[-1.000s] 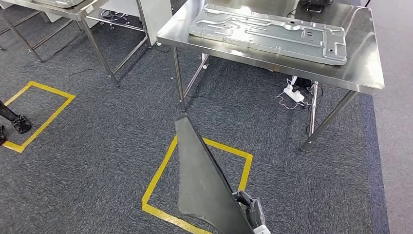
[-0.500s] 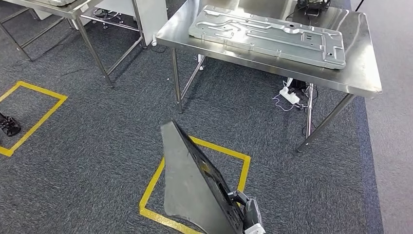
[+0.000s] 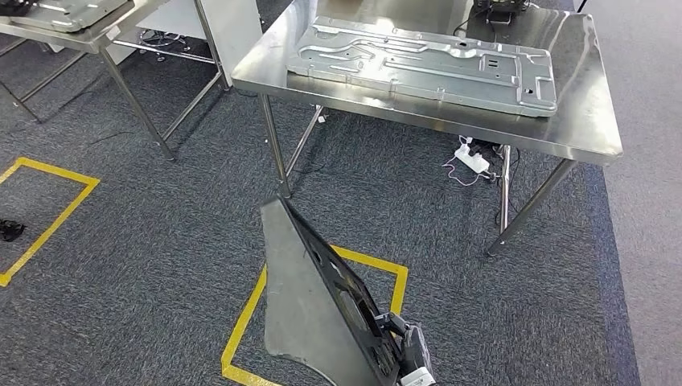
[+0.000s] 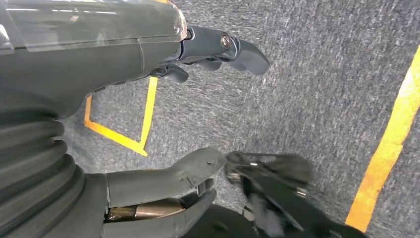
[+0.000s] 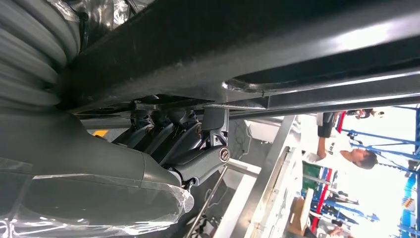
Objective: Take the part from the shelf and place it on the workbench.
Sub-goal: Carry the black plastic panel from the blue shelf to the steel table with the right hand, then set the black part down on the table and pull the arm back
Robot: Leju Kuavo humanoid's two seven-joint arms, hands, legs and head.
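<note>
R hand (image 3: pixel 406 354) grips part (image 3: pixel 310 314), fingers part-hidden

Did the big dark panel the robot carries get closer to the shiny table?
Yes. The dark panel has its top tip just below the table leg's foot; earlier a wider strip of carpet lay between them. The whole view shifted too, so the robot is walking.

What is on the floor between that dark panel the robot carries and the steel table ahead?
Head view: bare grey carpet and yellow floor tape lie between the dark panel and the steel table.
</note>
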